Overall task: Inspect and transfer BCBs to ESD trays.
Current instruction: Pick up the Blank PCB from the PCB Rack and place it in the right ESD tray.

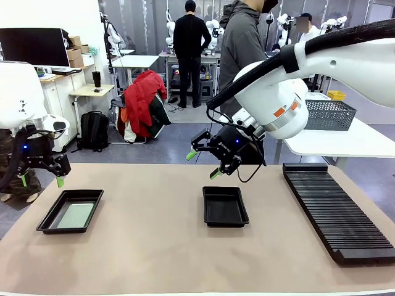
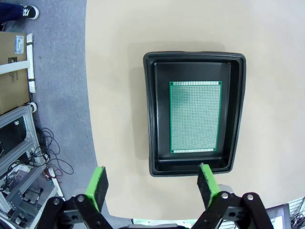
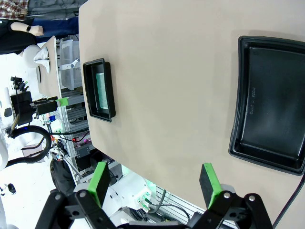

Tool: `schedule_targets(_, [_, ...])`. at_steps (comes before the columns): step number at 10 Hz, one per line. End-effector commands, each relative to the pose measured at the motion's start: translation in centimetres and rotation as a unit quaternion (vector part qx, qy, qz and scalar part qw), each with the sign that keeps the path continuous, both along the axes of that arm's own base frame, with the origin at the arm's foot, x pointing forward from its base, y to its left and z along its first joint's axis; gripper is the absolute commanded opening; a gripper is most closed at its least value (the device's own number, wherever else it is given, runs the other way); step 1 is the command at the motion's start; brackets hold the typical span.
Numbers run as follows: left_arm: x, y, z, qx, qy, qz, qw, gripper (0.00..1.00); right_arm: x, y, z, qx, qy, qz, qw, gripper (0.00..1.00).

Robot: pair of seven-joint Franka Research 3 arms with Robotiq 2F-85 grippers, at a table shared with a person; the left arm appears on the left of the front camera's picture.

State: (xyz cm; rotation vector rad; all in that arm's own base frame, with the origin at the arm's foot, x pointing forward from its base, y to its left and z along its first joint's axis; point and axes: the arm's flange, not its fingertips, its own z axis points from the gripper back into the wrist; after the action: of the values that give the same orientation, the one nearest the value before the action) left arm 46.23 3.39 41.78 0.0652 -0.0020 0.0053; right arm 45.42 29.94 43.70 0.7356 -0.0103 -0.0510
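One ESD tray (image 1: 48, 225) lies at the table's left with a pale green BCB (image 1: 75, 216) flat inside it. My left gripper (image 1: 42, 180) hovers open above that tray's far left corner, holding nothing. From the left wrist, the BCB (image 2: 195, 117) lies centred in the tray (image 2: 148, 114), ahead of the open gripper (image 2: 153, 185). A second ESD tray (image 1: 225, 206) sits empty mid-table. My right gripper (image 1: 203, 164) hangs open just beyond its far edge. The right wrist view has the empty tray (image 3: 238, 95) at right, the open gripper (image 3: 155, 183), and the far tray (image 3: 90, 90).
A long black slotted rack (image 1: 336, 209) runs along the table's right side. A person in a grey jacket (image 1: 241, 43) stands beyond the far edge, behind my right arm. Bare tan table (image 1: 148, 246) spreads between and in front of the trays.
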Motion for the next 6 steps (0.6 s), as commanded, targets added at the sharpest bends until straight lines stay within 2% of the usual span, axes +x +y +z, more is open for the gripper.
schedule_targets(1, [0.04, 0.07, -0.11, 0.000, 0.001, 0.001, 1.000, 1.00, 0.02, 0.08, 0.05, -0.003, 0.000, 0.000, 1.000, 1.00])
schedule_targets(6, [0.04, 0.07, -0.11, 0.000, 0.001, 0.001, 1.000, 1.00, 0.02, 0.08, 0.05, -0.003, 0.000, 0.000, 1.000, 1.00])
